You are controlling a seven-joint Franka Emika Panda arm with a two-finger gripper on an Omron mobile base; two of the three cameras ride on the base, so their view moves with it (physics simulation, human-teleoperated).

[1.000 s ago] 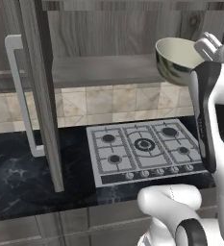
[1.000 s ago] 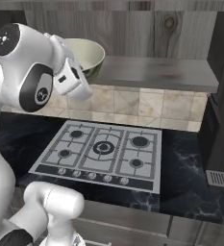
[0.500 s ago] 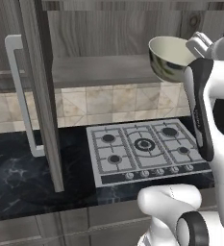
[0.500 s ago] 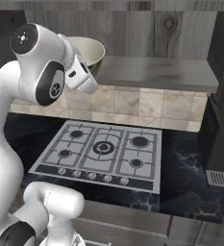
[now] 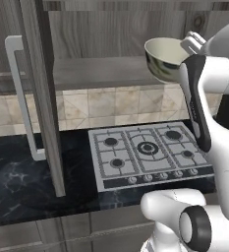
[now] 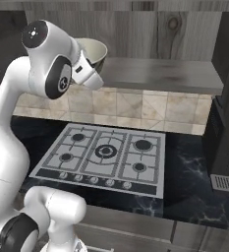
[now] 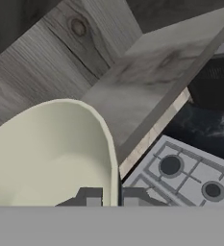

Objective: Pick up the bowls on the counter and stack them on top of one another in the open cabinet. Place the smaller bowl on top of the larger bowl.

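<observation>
One bowl, the larger bowl (image 5: 166,60), is held up in the air by the gripper (image 7: 111,198), level with the front edge of the shelf (image 6: 160,74) of the open cabinet (image 5: 94,71) and above the steel gas hob (image 5: 149,153). No brand, label or readable writing can be made out on the bowl, the cabinet or the hob. The bowl is seen as deep and wide-rimmed, with a plain pale cream inside and a dark green-grey outside. Its rim is pinched between the two dark fingertips (image 7: 90,196), one set inside the wall and one outside. The cabinet's door (image 5: 40,98) is swung open at the left, and its long silver bar handle (image 5: 21,98) is seen on it. The black veined counter (image 6: 194,177) lies on both sides of the hob.
</observation>
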